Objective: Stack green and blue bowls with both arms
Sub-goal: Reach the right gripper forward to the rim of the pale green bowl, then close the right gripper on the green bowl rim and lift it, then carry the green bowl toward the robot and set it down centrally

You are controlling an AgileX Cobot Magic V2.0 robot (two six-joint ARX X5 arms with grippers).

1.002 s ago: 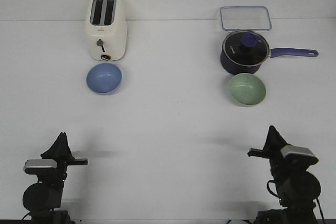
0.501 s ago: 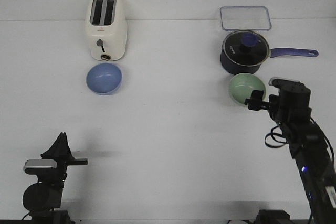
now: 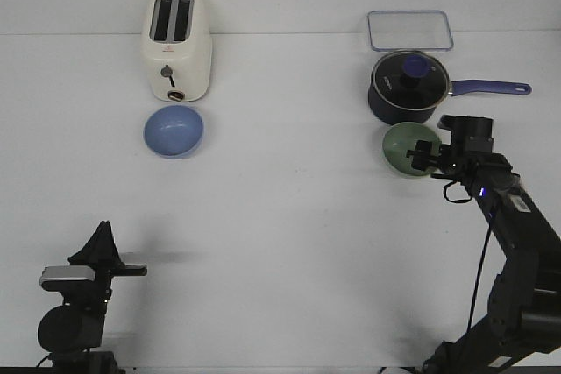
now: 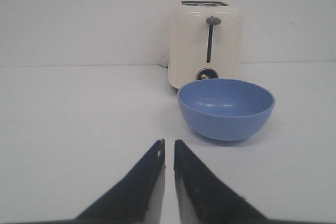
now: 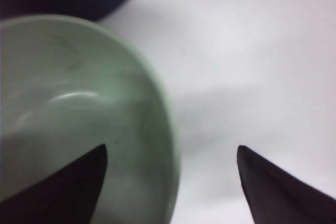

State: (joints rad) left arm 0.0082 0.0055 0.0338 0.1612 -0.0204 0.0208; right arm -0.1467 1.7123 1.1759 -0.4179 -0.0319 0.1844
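Right hand [image 3: 427,154] advanced, spread wide astride green bowl [image 3: 401,148] rim

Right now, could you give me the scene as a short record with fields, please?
table: white table
blue bowl: blue bowl sits upright in front of the toaster, untouched
green bowl: green bowl sits upright in front of the dark pot
right gripper: right gripper is open at the green bowl's rim, one of its fingers inside and the other outside
left gripper: left gripper is far from the blue bowl, fingers almost together
other: clear tray behind the pot
stacking: not yet done
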